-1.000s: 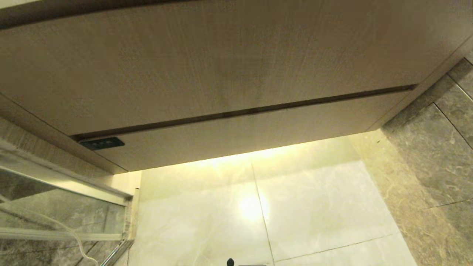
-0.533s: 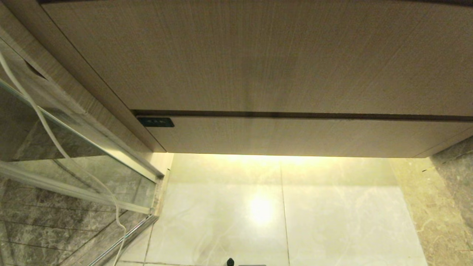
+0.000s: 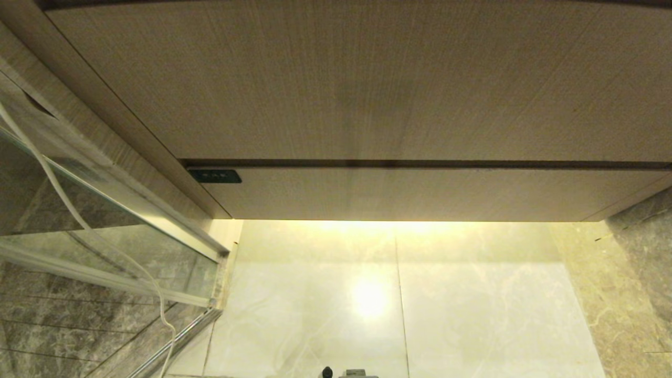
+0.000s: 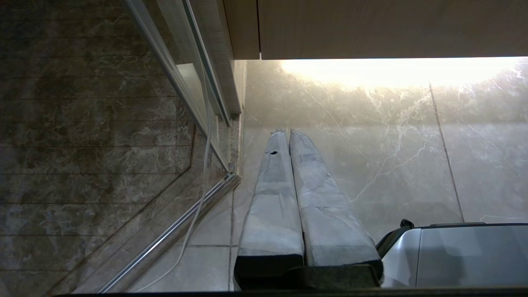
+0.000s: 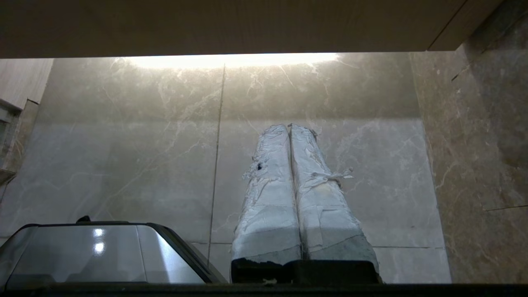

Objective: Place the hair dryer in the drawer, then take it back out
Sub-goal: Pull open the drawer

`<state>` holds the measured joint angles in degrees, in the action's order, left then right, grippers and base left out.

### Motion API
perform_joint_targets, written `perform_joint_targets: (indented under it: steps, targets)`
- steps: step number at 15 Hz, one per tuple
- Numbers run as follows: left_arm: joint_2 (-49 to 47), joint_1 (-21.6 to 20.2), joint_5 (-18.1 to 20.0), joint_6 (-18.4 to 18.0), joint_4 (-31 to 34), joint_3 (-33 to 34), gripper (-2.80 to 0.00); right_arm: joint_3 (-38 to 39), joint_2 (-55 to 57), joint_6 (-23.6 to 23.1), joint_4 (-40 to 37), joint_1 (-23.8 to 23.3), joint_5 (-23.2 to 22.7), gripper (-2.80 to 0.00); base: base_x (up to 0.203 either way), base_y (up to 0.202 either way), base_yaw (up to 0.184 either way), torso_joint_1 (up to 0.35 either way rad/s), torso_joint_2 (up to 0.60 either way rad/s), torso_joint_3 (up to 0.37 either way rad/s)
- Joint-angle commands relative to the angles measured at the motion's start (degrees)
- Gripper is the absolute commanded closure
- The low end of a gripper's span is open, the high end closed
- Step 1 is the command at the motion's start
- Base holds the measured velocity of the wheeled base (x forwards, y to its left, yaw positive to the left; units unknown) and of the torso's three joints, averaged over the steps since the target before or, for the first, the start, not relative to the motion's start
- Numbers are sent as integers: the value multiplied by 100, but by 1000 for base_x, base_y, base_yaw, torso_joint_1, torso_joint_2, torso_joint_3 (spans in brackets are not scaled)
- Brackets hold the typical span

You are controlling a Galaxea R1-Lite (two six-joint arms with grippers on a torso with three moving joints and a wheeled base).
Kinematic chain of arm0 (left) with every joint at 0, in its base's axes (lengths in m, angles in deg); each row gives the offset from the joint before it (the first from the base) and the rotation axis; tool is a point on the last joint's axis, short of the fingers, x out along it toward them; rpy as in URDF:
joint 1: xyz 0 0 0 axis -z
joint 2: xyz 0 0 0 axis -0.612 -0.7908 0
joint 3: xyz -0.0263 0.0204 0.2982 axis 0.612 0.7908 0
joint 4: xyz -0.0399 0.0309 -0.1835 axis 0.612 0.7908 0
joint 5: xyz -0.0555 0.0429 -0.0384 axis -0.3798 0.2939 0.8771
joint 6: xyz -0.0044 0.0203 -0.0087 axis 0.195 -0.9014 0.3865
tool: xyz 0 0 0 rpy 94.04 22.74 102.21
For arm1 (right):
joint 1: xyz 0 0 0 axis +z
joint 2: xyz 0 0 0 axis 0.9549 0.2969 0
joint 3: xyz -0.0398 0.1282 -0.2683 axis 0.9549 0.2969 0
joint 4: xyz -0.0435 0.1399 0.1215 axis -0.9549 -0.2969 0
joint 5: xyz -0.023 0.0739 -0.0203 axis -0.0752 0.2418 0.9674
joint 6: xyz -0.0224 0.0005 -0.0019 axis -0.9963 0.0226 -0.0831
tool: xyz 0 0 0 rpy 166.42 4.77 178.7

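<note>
The hair dryer is out of view. The drawer (image 3: 420, 193) is the shallow wood-grain front at the bottom of the cabinet, and it is pushed in flush. A taller panel (image 3: 367, 84) of the same colour sits above it. Neither gripper appears in the head view. My left gripper (image 4: 287, 132) hangs over the pale floor tiles near the glass door's rail, its taped fingers pressed together with nothing between them. Over the tiles below the cabinet edge, my right gripper (image 5: 288, 127) is likewise shut and empty.
A glass door (image 3: 105, 231) with a metal rail (image 4: 173, 231) stands to the left, and a white cable (image 3: 79, 226) trails down by it. A grey marble wall (image 3: 640, 252) closes the right. A small dark plate (image 3: 214, 176) marks the drawer's left end. My silver base (image 4: 453, 255) is below.
The whole head view has swung, so the cabinet now faces me squarely instead of slanting; the camera moved, not the things. Only a slight shift in the last half second.
</note>
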<state>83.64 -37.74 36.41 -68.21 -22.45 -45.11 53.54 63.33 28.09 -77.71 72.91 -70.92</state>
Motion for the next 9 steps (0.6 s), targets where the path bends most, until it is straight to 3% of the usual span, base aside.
perform_joint_targets:
  steps: [1, 7, 9]
  targets:
    - [0, 0, 0, -1, -1, 4, 0, 18, 1, 8, 0, -1, -1, 0, 0, 0, 0, 0, 0, 0]
    - [0, 0, 0, -1, -1, 3, 0, -145, 27, 25, -53, -1, -5, 0, 0, 0, 0, 0, 0, 0]
    - [0, 0, 0, -1, -1, 9, 0, -1162, 400, 45, -329, -1, -42, 0, 0, 0, 0, 0, 0, 0]
